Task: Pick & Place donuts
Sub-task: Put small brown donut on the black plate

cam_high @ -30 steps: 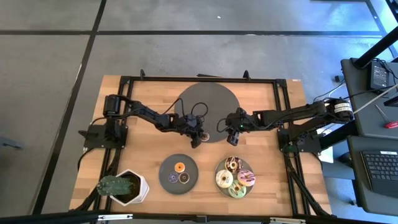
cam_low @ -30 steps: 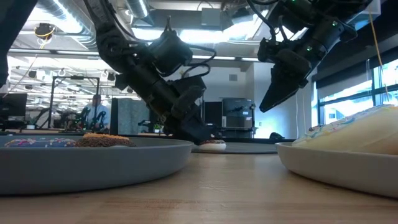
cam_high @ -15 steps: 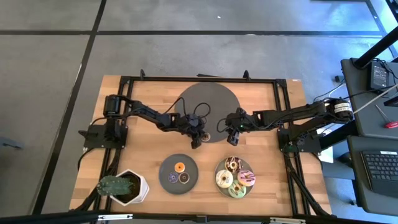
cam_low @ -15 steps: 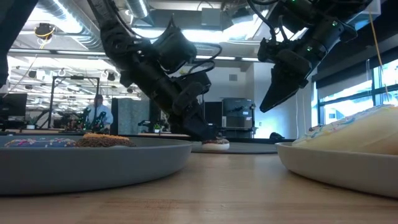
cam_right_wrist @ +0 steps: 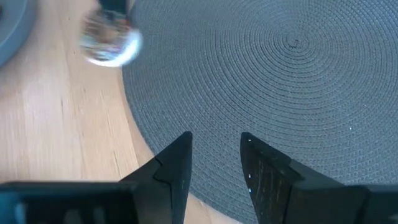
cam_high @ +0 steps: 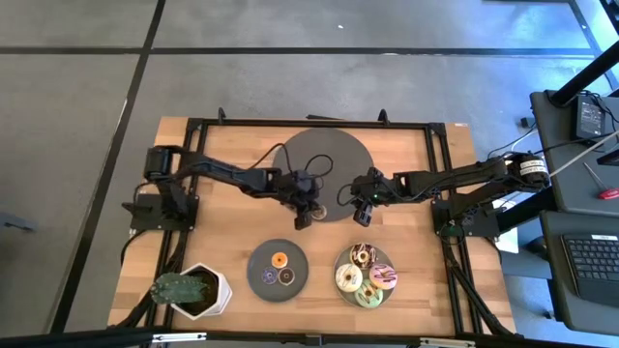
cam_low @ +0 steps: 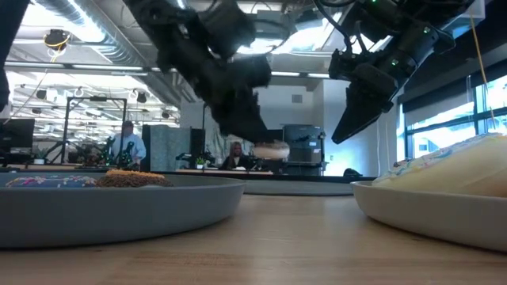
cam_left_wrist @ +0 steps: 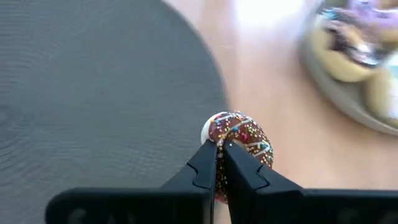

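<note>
Chocolate sprinkled donut (cam_left_wrist: 239, 138) hung pinched in the left gripper (cam_high: 303, 218), lifted off the desk (cam_high: 232, 237) by the round mat's (cam_high: 319, 159) near edge. Right gripper (cam_right_wrist: 215, 163) hovered beside, fingers apart. Two plates held three and four donuts.

High view: straight down from well above, taking in the whole surface (cam_high: 193, 193) and both arms. Low view: level with the surface top, facing across into the room, very close to two plates. Wrist views: close, looking down past each tool, both sharing the round dark mat (cam_high: 319, 174).
</note>
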Controlling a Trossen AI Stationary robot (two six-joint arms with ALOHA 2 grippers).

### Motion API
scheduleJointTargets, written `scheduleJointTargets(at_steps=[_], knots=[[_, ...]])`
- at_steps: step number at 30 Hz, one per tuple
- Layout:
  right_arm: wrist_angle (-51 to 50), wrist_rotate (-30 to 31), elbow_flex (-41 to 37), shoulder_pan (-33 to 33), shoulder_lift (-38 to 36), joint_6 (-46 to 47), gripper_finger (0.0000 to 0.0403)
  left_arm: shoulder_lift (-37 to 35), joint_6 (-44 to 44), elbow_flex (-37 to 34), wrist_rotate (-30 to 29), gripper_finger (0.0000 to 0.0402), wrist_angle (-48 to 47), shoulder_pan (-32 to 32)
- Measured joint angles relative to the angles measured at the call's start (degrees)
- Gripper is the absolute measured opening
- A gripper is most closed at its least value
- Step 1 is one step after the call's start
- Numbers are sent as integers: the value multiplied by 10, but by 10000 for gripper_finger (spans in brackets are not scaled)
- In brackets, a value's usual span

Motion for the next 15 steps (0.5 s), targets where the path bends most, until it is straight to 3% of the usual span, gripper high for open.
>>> scheduleJointTargets(at_steps=[6, 15], knots=[[-2, 0, 0, 0, 0, 0, 138, -40, -20, -25, 24, 15, -24, -53], [-6, 0, 0, 0, 0, 2, 138, -41, -76, -45, 38, 14, -17, -133]])
